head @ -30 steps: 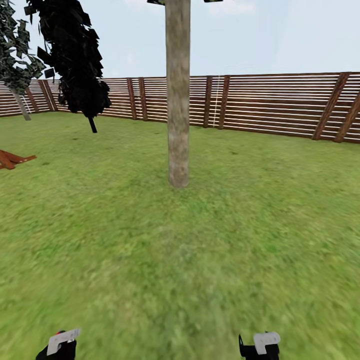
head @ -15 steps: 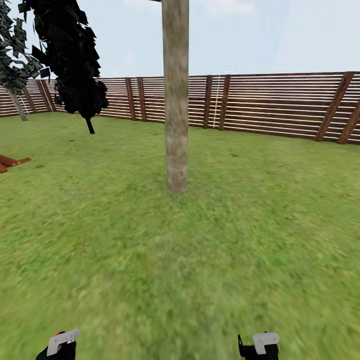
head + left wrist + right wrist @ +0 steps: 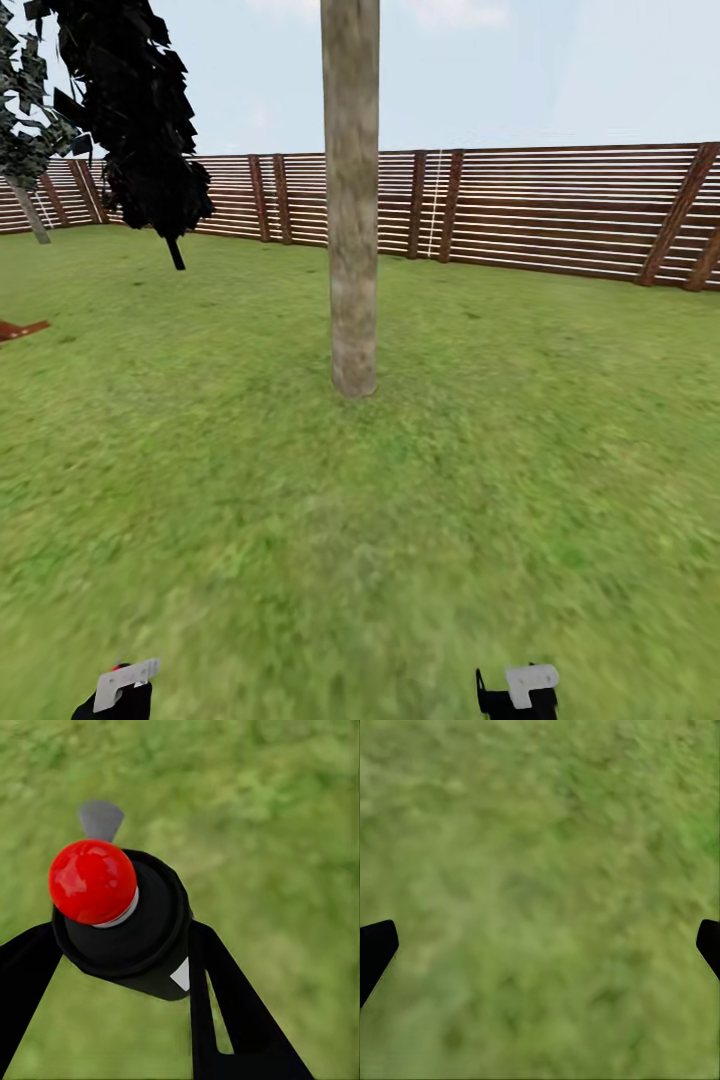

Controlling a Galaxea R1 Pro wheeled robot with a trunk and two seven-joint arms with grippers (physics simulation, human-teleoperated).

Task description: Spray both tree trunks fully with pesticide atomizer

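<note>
You face the nearer tree trunk [image 3: 353,200] across open grass [image 3: 400,520], a wooden fence [image 3: 560,210] behind it and a second, dark-leaved tree [image 3: 140,110] far to the left — both arms low at the near edge, likely tucked for driving. Your left gripper [image 3: 112,967] pinches the pesticide atomizer [image 3: 124,922], red cap [image 3: 91,881] toward the camera, carried ready to spray. The wrist views add what the head view cannot: the grip itself, and your right gripper [image 3: 540,945] spread wide, holding nothing over the grass.
</note>
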